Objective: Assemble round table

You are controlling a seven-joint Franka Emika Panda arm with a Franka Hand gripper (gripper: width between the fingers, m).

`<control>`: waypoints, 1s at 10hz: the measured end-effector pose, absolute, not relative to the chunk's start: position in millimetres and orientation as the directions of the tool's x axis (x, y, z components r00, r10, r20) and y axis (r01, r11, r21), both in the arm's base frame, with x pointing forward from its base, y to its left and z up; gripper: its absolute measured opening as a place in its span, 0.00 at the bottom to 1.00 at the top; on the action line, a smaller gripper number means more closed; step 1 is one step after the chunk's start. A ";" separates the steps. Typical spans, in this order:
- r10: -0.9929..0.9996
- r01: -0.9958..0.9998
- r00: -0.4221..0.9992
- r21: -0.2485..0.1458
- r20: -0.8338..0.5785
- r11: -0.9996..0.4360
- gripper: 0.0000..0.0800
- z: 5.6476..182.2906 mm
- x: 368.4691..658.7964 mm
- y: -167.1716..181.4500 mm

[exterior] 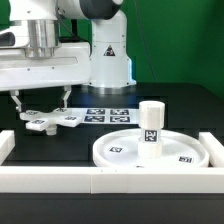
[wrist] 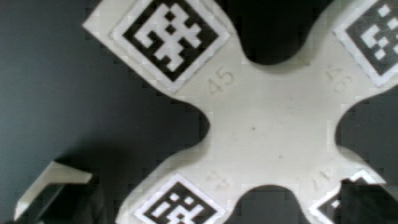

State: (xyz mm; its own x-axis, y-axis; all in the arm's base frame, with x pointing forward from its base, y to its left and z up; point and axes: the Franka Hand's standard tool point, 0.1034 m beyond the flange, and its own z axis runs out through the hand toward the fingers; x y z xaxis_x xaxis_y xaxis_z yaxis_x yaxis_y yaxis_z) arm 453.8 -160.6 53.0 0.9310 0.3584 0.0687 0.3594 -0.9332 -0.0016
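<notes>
The flat cross-shaped base (exterior: 45, 121) lies on the black table at the exterior view's left. It fills the wrist view (wrist: 267, 110), with tags on its arms. My gripper (exterior: 40, 100) hangs just above it, open, one finger on each side, holding nothing. One fingertip (wrist: 54, 185) shows beside the base in the wrist view. The round disc (exterior: 120, 152) lies at the front, toward the exterior view's right. The short cylinder leg (exterior: 150, 122) stands upright on the disc.
The marker board (exterior: 108, 115) lies behind the disc, next to the base. A long white border rail (exterior: 110, 181) runs along the front, with ends at the left (exterior: 6, 143) and right (exterior: 214, 143). The robot's base (exterior: 108, 60) stands at the back.
</notes>
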 end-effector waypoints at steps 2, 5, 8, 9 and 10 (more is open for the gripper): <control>0.333 0.332 0.940 0.026 0.075 -0.943 0.81 46.4 448.9 -162.6; 0.272 0.272 0.960 0.018 0.065 -0.962 0.81 39.4 444.5 -161.1; 0.258 0.258 0.964 0.009 0.065 -0.966 0.81 42.9 447.5 -155.5; 0.262 0.263 0.963 0.003 0.065 -0.965 0.81 46.2 449.3 -152.0; 0.259 0.259 0.964 0.002 0.063 -0.966 0.81 45.5 447.5 -153.6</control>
